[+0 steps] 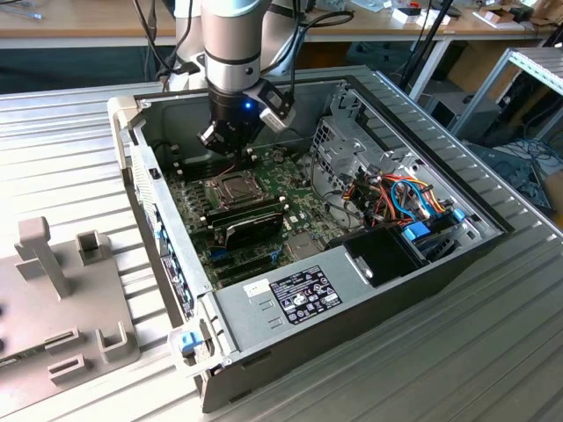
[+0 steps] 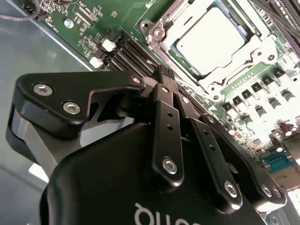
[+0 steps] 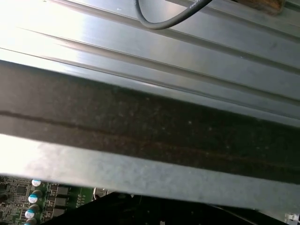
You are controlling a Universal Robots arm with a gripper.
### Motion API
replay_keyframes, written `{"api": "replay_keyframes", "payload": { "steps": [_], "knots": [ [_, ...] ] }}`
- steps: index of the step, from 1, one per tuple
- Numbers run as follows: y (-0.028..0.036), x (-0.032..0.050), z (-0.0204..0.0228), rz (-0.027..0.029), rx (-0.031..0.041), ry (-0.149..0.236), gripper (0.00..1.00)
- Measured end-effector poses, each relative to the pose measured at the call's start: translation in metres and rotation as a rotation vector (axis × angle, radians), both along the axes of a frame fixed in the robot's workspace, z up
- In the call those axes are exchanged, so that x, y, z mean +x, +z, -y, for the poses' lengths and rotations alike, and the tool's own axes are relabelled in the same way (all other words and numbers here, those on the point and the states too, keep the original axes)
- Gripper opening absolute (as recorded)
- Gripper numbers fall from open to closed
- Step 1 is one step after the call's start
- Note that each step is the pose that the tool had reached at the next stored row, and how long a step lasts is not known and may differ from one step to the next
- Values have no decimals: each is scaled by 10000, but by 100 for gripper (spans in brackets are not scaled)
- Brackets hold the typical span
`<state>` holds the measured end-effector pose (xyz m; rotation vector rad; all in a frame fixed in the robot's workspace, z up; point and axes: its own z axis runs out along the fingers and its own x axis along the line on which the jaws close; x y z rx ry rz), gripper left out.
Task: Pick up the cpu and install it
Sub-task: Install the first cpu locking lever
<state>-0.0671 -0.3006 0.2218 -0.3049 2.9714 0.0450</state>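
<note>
Above the green board point(image 1: 255, 207), my hand point(image 2: 165, 76) is pinched shut, holding nothing.
My cpu point(image 2: 212, 39) lies flat in its socket point(image 2: 255, 56), one corner cut off.

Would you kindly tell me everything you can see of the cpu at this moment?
The cpu is a small flat square chip with a pale, silvery metal top. In the second wrist view it lies level inside the socket on the green motherboard, ringed by the socket's metal frame. The pincer is beside the socket and does not touch the chip.
</note>
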Motion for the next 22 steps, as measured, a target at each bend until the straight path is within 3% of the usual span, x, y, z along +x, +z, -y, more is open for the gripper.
{"api": "replay_keyframes", "payload": {
  "steps": [11, 18, 22],
  "knots": [
    [-162, 53, 0, -2, -2, 1, 11],
    [-177, 60, 0, 0, 0, 0, 11],
    [-177, 60, 25, 0, 1, 1, 11]
  ]
}}
